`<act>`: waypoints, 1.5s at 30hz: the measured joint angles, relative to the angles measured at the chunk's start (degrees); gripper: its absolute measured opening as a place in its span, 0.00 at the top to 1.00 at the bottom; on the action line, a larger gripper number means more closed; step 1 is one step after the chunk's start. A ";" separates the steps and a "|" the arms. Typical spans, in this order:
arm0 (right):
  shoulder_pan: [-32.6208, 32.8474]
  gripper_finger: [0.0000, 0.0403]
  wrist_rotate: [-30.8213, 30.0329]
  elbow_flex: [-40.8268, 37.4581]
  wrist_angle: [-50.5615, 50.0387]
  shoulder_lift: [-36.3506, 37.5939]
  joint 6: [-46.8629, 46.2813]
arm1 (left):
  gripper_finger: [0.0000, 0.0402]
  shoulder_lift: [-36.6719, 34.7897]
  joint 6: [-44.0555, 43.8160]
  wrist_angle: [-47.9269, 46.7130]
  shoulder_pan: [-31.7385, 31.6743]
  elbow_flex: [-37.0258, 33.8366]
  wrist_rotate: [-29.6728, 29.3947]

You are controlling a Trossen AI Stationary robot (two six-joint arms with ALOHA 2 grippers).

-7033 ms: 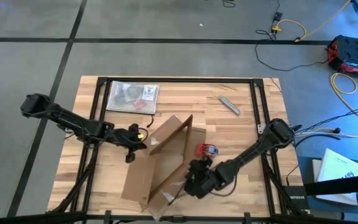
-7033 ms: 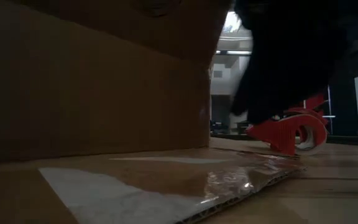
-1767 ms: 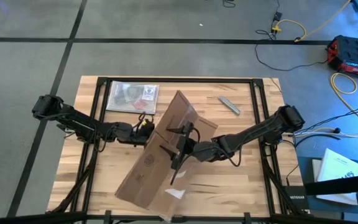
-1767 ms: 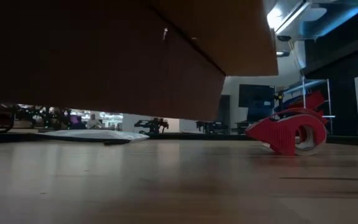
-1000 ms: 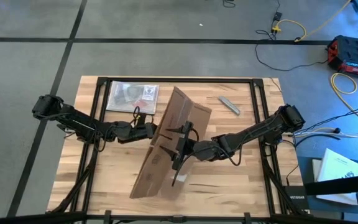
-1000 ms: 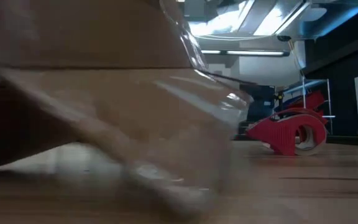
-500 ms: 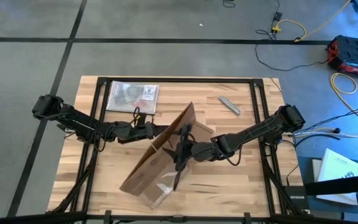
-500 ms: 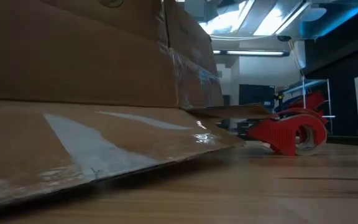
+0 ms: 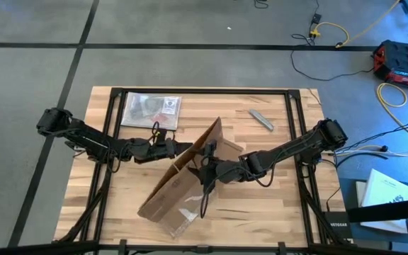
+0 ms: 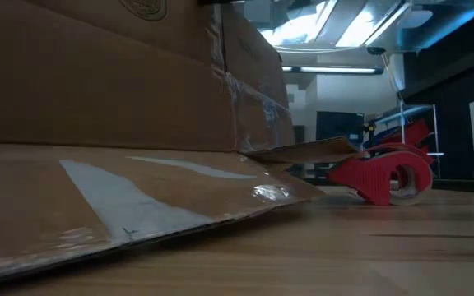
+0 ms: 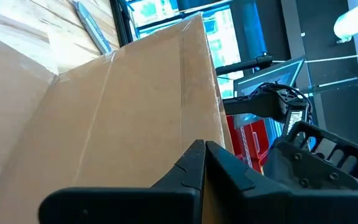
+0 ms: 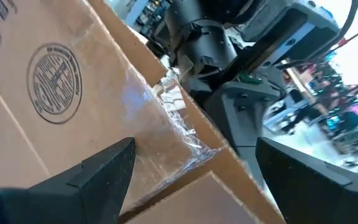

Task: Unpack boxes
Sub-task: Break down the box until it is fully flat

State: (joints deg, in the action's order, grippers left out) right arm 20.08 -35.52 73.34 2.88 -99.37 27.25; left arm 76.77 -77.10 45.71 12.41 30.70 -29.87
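Even overhead light fills the high view, leaving only faint shadows on the table [image 9: 275,205]. The low view is dimmer, with bright ceiling lights behind and glare on the tape strips of the cardboard box [image 10: 122,107]. The right wrist view is soft and blurred; the left wrist view shows blown-out highlights.

One brown cardboard box [image 9: 183,180] mid-table; one clear plastic bag [image 9: 151,110] beyond the box, toward the far left corner; one small grey bar [image 9: 261,120] beyond the box to the right; one red tape dispenser [image 10: 383,175] just behind the box; two dark arms meeting at the box
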 joint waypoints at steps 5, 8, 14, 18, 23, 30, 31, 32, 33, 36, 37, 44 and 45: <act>-1.21 0.20 -0.32 0.00 -0.06 0.00 1.43 | 1.00 0.00 -0.89 -0.02 0.62 -0.02 0.02; -1.84 0.20 -0.56 0.00 -0.20 0.00 1.67 | 1.00 0.00 -1.43 -0.02 1.17 -0.04 -0.01; -3.38 0.20 1.15 0.19 -5.14 0.00 -0.56 | 1.00 0.00 -1.97 -0.12 2.64 -0.04 0.02; -4.65 0.20 5.82 0.99 -10.55 0.00 -6.02 | 1.00 0.00 -1.72 -0.12 3.19 -0.04 0.07; -6.02 0.20 10.30 2.27 -13.90 0.00 -7.47 | 1.00 0.00 -0.74 -0.12 3.36 -0.04 0.07; -7.54 0.25 14.63 2.91 -14.29 0.00 -7.44 | 1.00 0.00 -0.70 -0.08 3.36 -0.04 0.06; -7.81 0.26 15.13 2.91 -14.40 0.00 -7.40 | 1.00 0.00 -0.51 -0.08 3.36 -0.04 0.07; -7.92 0.27 16.02 3.10 -15.45 0.00 -7.59 | 1.00 0.00 -0.50 -0.08 3.36 -0.04 0.07; -8.03 0.27 16.94 3.35 -16.75 0.00 -7.84 | 1.00 0.00 -0.50 -0.08 3.36 -0.04 0.07; -8.37 0.29 19.69 4.09 -20.64 0.00 -8.60 | 1.00 0.00 -0.49 -0.08 3.36 -0.04 0.07; -8.65 0.29 20.66 4.73 -22.94 -0.01 -9.51 | 1.00 0.00 -0.49 -0.08 3.36 -0.04 0.07; -10.15 0.25 26.29 9.81 -31.16 -0.81 -10.67 | 1.00 0.00 0.02 -0.21 3.36 -0.07 0.04; -10.22 0.24 26.98 10.39 -31.58 -0.85 -10.52 | 1.00 0.03 0.04 -0.23 3.36 -0.07 0.04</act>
State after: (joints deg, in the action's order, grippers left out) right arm 9.86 -8.54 83.73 -28.70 -100.22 16.74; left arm 76.81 -77.06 45.47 15.77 30.63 -29.82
